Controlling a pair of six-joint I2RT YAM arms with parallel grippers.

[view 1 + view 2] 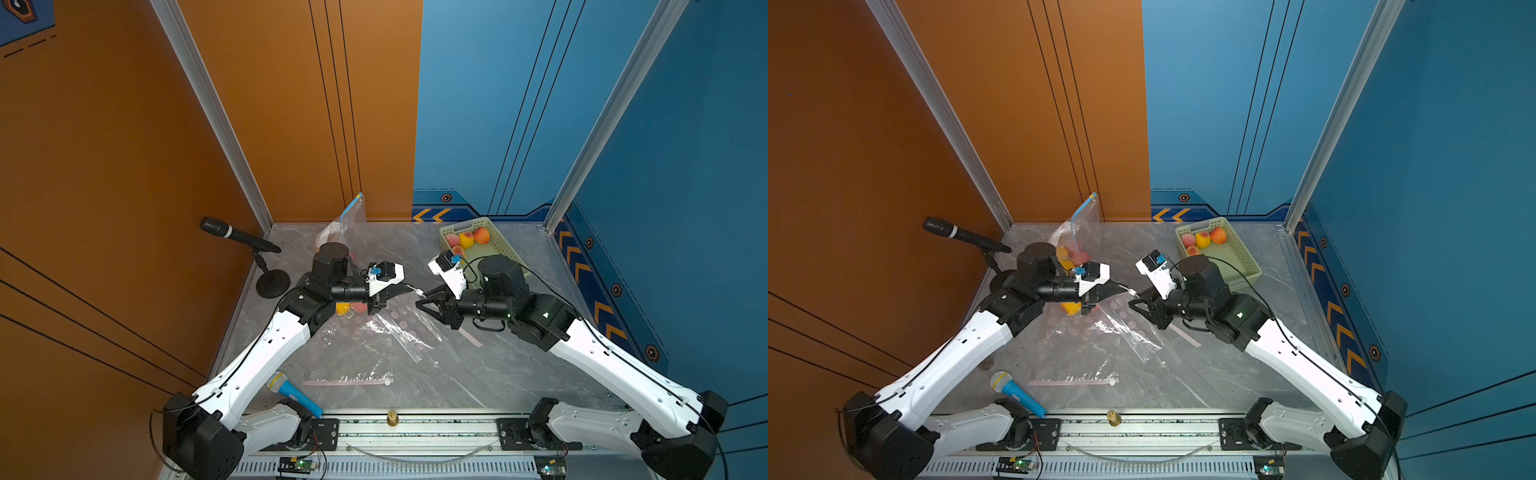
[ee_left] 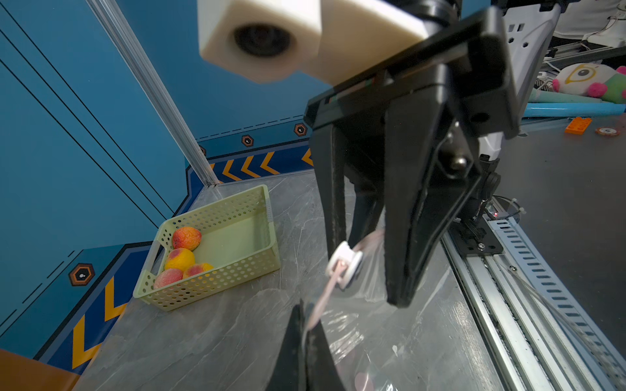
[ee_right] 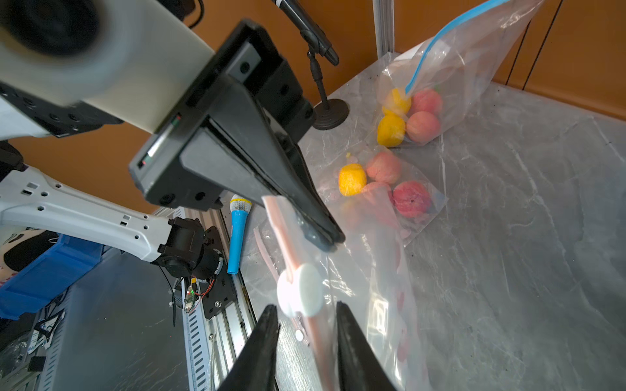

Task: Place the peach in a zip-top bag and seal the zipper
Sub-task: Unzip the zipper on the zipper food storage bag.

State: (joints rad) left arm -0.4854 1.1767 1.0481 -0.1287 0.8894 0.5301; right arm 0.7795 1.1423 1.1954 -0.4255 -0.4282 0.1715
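Pink zip strip (image 3: 281, 230) clamped flat in left gripper (image 3: 327, 237), jaws together on it, bag (image 1: 401, 332) hanging off it down to table (image 1: 478, 374)

Right gripper (image 3: 306, 308) spread apart, gripping nothing; white slider (image 3: 299, 294) just past the tips, right beside one finger (image 2: 333, 220)

Strip long axis straight from left pinch to right jaws, then on between them; slider on that line, between the two grippers, nearer right

Probably means closing right on slider and running it along strip while left anchors; risk of nipping film instead of slider

Peaches (image 2: 186, 238) in green basket (image 2: 216, 287) at far right corner, well apart from both grippers; more fruit (image 3: 411, 199) bagged on table by left arm

Can't tell whether held bag has a peach in it, or how much zip is shut
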